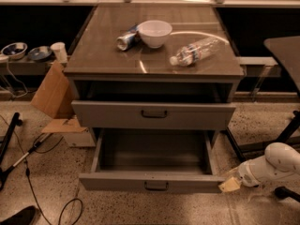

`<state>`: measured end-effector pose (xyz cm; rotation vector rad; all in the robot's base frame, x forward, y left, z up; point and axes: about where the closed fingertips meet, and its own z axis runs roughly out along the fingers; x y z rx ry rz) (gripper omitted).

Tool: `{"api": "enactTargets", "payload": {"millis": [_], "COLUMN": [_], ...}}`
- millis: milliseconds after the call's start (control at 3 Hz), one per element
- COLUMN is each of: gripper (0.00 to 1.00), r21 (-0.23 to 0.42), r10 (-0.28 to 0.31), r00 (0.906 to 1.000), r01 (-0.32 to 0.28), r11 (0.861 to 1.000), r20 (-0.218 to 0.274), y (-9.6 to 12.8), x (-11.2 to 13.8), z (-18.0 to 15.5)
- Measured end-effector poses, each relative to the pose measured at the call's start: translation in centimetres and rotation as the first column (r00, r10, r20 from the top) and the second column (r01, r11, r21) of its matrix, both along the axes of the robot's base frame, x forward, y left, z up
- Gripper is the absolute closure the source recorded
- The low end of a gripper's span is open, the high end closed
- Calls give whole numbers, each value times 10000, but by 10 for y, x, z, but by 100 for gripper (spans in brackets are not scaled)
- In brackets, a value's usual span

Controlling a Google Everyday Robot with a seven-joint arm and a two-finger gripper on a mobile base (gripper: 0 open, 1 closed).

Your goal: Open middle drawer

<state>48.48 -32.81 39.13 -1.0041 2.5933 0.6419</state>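
Note:
The grey cabinet (225,74) has a taller upper drawer (117,115) that is closed, with a wide dark handle (153,113). Below it the middle drawer (112,182) stands pulled far out. Its inside is empty and a small bar handle (156,186) sits on its low front panel. My gripper (229,184), on a white arm (274,165) coming in from the right, is right at the right end of that front panel. Whether it touches the panel I cannot tell. Any drawer beneath the open one is hidden.
On the cabinet top lie a white bowl (155,32), a tipped can (127,39) and a plastic bottle (194,51) on its side. Cardboard (54,97) leans at the left, with cables (28,172) on the floor. A dark table (286,48) and its legs stand at the right.

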Motion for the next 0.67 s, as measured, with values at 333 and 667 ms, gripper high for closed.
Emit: {"api": "enactTargets", "payload": {"millis": [333,667], "gripper": [27,4], "r21": [38,70], "r10": [-21,-32], "r00": [10000,9999], "r01": [21,34], "r11": [10000,10000], "r20": [-88,-159], "y": [2,1], "x": [-7,-12], "z": [0,-3]}}
